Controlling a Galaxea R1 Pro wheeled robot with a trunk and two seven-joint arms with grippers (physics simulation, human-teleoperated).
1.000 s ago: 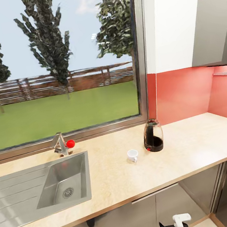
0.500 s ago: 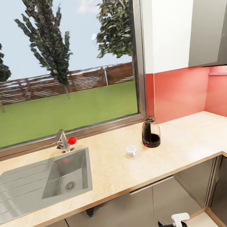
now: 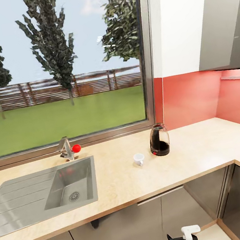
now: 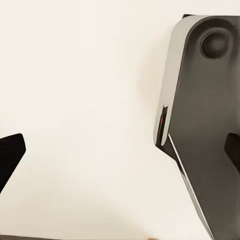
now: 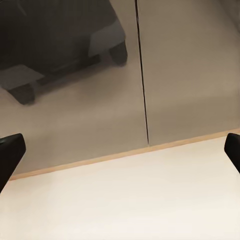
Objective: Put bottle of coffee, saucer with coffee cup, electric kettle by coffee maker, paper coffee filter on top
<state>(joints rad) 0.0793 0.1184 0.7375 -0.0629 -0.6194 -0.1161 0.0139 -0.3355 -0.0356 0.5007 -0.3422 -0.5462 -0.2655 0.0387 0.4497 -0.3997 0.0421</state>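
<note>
No brand, label or writing can be read anywhere.

In the head view, 1 long countertop (image 3: 203, 153) of pale wood-look slab with a thin brown edge is seen above glossy dark grey cabinet fronts (image 3: 127, 232). On it, 1 kettle (image 3: 159, 140) is stood upright near the red backsplash (image 3: 190, 98); it is rounded, dark and translucent, with a darker lower half. Just beside it, toward the sink and apart from it, 1 tiny white cup (image 3: 138, 159) is set directly on the slab. 1 brushed-steel sink (image 3: 17, 203) with a ribbed drainer and a round drain is let into the counter, and 1 metal tap (image 3: 66, 149) with a red knob is mounted behind it. A large window (image 3: 58, 67) with a metal frame is seen above, with trees, grass and a slatted fence beyond. 1 grey wall cabinet (image 3: 224, 32) is hung at the upper right. At the bottom edge, a black and white robot part (image 3: 186, 238) is visible.

In the left wrist view, the left gripper (image 4: 122, 152) is held wide apart, with 2 black fingertips (image 4: 9, 155) at opposite edges and nothing between them; a grey rounded robot part (image 4: 205, 110) is seen over a cream floor.

In the right wrist view, the right gripper (image 5: 122, 150) is likewise spread and empty, with black fingertips (image 5: 10, 150) at the edges, facing the glossy cabinet fronts and cream floor.
</note>
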